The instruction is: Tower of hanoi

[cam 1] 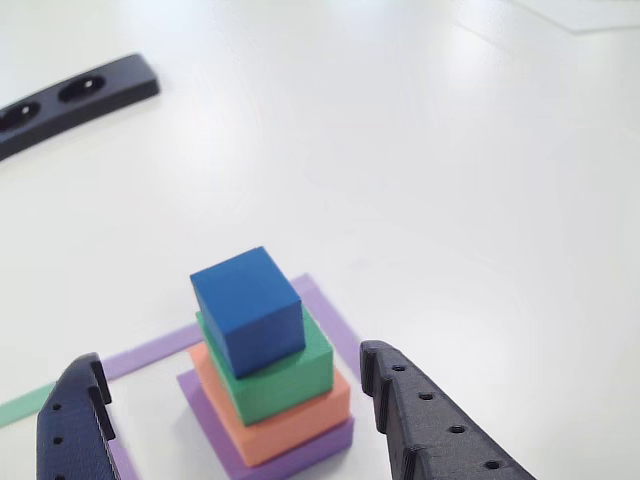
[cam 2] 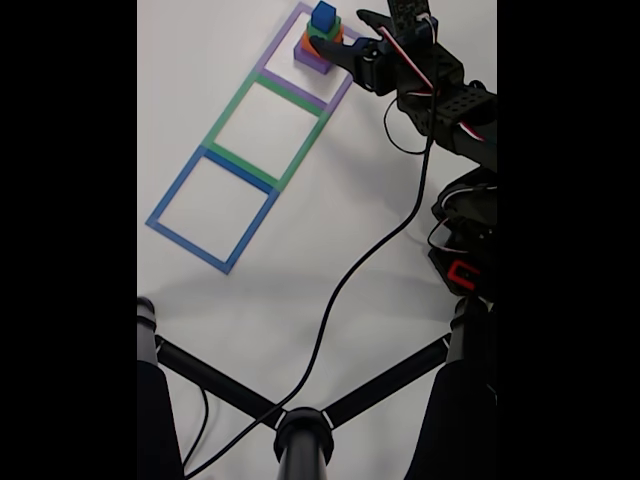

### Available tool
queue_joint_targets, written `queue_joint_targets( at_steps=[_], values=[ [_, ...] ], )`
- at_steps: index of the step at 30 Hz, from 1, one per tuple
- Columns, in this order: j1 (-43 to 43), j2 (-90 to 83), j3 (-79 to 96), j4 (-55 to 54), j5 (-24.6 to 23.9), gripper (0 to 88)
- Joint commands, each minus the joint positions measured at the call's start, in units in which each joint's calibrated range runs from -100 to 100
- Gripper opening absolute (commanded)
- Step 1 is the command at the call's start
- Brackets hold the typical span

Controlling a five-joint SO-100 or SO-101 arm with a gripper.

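1. The claw [cam 1: 235, 400] stands released, fingers spread either side of the tower of hanoi [cam 1: 268, 375].
2. The tower sits between them, seemingly untouched, inside the purple tape square [cam 2: 300, 72].

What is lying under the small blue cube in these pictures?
Under the blue cube lies the green block, then the salmon-orange block, then the flat purple block on the table. Each block's top middle is covered by the block above.
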Motion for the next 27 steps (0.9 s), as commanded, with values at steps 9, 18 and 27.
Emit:
queue_joint_targets(
  at_steps=[9,18,27],
  values=[
    [-1.2,7.7,-6.7,-6.2,0.4,29.0],
    [-1.2,11.7,-10.8,-6.8,0.4,28.9],
    [-1.3,15.3,-13.1,-8.2,0.4,28.7]
  ],
)
